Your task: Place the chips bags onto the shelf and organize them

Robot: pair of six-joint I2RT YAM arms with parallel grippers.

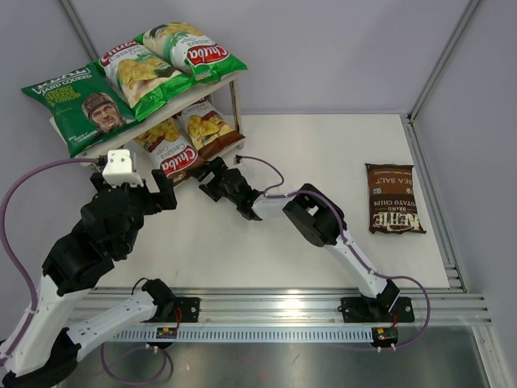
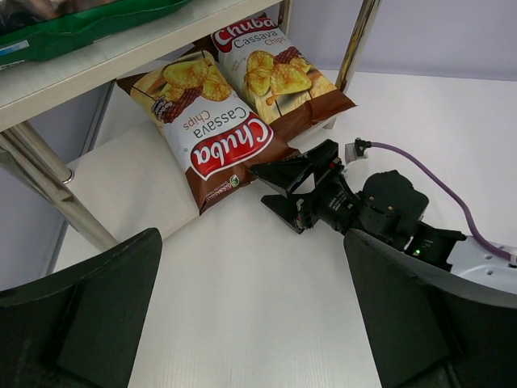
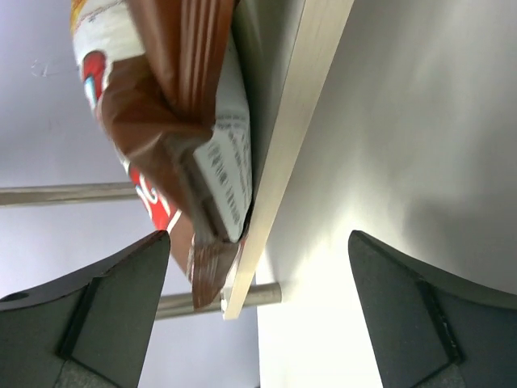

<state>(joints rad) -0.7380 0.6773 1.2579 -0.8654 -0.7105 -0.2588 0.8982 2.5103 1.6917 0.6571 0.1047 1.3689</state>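
Both tools are held spread and empty at the near side of the shelf (image 2: 121, 56).
The right arm is stretched leftward across the bench (image 1: 323, 145), its right tool (image 1: 212, 172) just off the near ends of the brown bags (image 1: 170, 149). The left tool (image 2: 250, 323) is poised beside it, nearly level. In both wrist views a brown bag's crimped end is seen overhanging the lower board. The green-white bags (image 1: 137, 73) and the dark green bag (image 1: 81, 109) lie on the top board. The Kettle bag (image 1: 394, 198) lies on the bench, well apart at the right.
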